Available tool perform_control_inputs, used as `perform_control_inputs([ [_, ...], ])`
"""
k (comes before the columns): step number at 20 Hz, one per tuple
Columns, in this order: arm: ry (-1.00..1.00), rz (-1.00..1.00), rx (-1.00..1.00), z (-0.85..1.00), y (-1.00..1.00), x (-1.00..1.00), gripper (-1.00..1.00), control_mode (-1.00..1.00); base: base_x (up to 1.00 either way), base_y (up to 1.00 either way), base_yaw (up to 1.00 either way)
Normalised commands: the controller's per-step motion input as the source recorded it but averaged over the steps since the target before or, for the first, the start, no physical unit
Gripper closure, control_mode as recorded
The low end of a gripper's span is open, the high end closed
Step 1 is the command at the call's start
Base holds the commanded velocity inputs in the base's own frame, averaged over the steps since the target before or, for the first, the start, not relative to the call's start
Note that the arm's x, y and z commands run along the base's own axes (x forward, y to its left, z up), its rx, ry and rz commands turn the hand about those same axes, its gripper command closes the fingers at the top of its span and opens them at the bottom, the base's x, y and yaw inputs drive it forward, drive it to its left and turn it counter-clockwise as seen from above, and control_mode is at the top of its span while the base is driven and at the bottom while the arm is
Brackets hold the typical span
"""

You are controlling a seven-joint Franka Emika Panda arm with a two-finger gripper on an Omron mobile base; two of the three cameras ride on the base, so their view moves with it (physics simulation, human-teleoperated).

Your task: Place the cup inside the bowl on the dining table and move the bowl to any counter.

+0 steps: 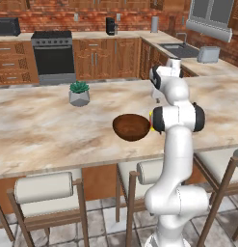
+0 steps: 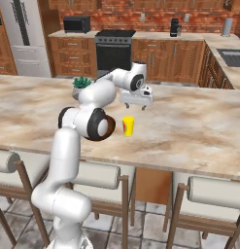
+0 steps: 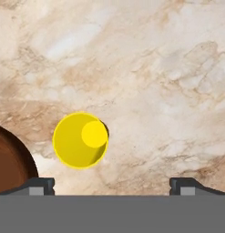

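Note:
The small yellow cup (image 2: pixel 128 126) stands upright on the marble dining table (image 2: pixel 199 131). In the hand view I look down into the cup (image 3: pixel 80 140), left of centre. The dark brown wooden bowl (image 1: pixel 131 127) sits right beside it, and its rim (image 3: pixel 9 164) shows at the lower left of the hand view. My gripper (image 2: pixel 136 105) hovers open a little above and behind the cup, pointing down at the table. Its fingertips (image 3: pixel 41 185) stand wide apart with nothing between them. My elbow hides most of the bowl in the right base view.
A grey pot with a green plant (image 1: pixel 79 94) stands on the table behind the bowl. Cushioned stools (image 1: pixel 43 188) line the table's near edge. Beyond are the wooden-fronted counter (image 1: pixel 125 34), a black stove (image 1: pixel 54 55), a sink (image 1: pixel 178 48) and a toaster (image 1: pixel 208 54).

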Motion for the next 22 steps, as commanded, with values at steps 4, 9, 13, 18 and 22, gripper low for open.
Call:
perform_control_inputs([
  [4,0.0,0.0,0.0,0.0,0.0,0.08,-1.0,-1.0,0.0,0.0,0.0],
  [9,0.0,0.0,0.01,-0.02,0.01,0.01,-1.0,-1.0,0.0,0.0,0.0],
  [13,0.0,0.0,0.01,-0.04,0.01,0.0,-1.0,-1.0,0.0,0.0,0.0],
  [18,0.0,0.0,0.03,-0.1,0.08,0.0,-1.0,-1.0,0.0,0.0,0.0],
  [22,0.0,0.0,0.02,-0.13,0.17,0.0,-1.0,-1.0,0.0,0.0,0.0],
])
